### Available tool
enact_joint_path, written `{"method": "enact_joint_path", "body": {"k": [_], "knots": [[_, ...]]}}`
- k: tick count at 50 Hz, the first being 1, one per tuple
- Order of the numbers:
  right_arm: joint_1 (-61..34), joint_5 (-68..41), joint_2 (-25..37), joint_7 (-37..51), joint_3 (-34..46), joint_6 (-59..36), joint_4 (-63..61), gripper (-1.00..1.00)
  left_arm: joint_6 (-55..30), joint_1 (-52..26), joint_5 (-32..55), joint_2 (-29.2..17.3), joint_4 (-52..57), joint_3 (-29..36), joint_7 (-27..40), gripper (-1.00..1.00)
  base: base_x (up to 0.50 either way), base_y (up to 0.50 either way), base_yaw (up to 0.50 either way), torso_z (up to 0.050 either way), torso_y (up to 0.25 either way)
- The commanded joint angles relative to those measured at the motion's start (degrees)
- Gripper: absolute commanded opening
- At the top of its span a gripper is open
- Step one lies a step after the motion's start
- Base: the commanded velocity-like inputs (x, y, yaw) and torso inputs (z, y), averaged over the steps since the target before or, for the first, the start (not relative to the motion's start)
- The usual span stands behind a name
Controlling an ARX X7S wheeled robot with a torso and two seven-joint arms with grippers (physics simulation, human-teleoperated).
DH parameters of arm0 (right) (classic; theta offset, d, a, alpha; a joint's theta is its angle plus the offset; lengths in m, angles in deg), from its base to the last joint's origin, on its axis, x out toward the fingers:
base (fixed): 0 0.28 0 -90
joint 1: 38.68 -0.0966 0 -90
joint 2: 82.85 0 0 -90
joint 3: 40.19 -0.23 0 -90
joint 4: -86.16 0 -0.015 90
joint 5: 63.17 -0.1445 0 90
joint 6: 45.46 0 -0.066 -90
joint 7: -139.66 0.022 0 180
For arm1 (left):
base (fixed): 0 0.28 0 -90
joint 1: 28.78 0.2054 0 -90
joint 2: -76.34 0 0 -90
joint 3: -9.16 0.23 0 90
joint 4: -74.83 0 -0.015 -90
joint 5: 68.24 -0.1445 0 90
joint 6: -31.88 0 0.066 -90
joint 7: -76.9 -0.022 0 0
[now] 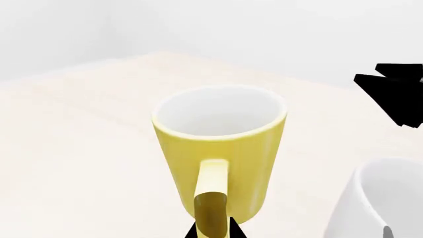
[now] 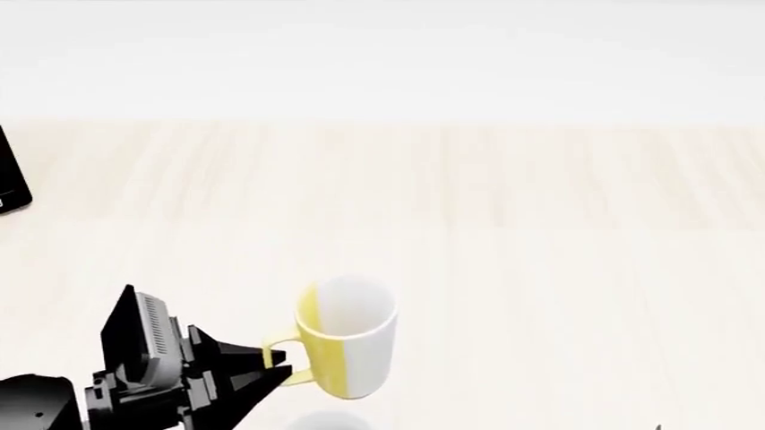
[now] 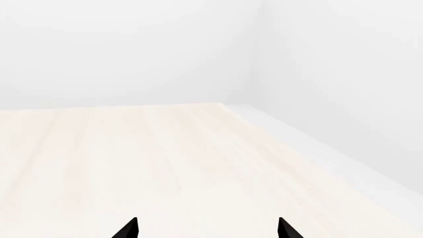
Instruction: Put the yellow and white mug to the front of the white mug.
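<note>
The yellow and white mug (image 2: 347, 336) shows in the head view near the bottom, its yellow loop handle (image 2: 282, 358) pointing left. My left gripper (image 2: 269, 365) is shut on that handle. In the left wrist view the mug (image 1: 221, 148) fills the middle, the handle (image 1: 211, 203) sits between the two black fingertips (image 1: 233, 229) of my left gripper (image 1: 213, 232). The white mug (image 1: 377, 203) shows partly at that view's edge, and only its rim (image 2: 325, 422) peeks in at the bottom of the head view. My right gripper (image 3: 206, 229) is open and empty over bare table.
The pale wooden table (image 2: 538, 224) stretches back to a white wall. A black object (image 2: 10, 179) stands at the table's far left edge. The table's right edge and a wall corner show in the right wrist view (image 3: 317, 148).
</note>
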Motion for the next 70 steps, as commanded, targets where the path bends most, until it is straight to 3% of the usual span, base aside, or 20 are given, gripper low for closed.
{"method": "enact_joint_path", "body": {"k": [1,39,66,67,70], "knots": [[-0.02,-0.06,0.18,0.20,0.24,0.02,0.03,1.00,5.32,-1.79,-1.29,2.03,-9.02,-0.84,-1.79,-1.00,0.00,0.00,0.00,0.000,0.000],[0.16,-0.22,0.76,0.89,1.00,0.00,-0.54,1.00,8.70,2.46,-17.71,3.36,-9.19,-15.29,1.88,-1.00,0.00,0.00,0.00,0.000,0.000],[0.00,-0.36,1.05,1.22,1.58,0.29,-0.15,1.00,9.48,2.85,-20.99,3.96,-9.19,-19.66,2.17,-1.00,0.00,0.00,0.00,0.000,0.000],[-0.01,-0.36,1.07,1.24,1.60,0.25,-0.16,1.00,9.64,2.92,-21.11,3.98,-9.19,-19.56,1.65,1.00,0.00,0.00,0.00,0.000,0.000],[0.06,-0.39,1.10,1.30,1.63,0.30,-0.19,1.00,9.99,2.96,-21.23,4.05,-9.19,-19.83,2.02,1.00,0.00,0.00,0.00,0.000,0.000]]}}
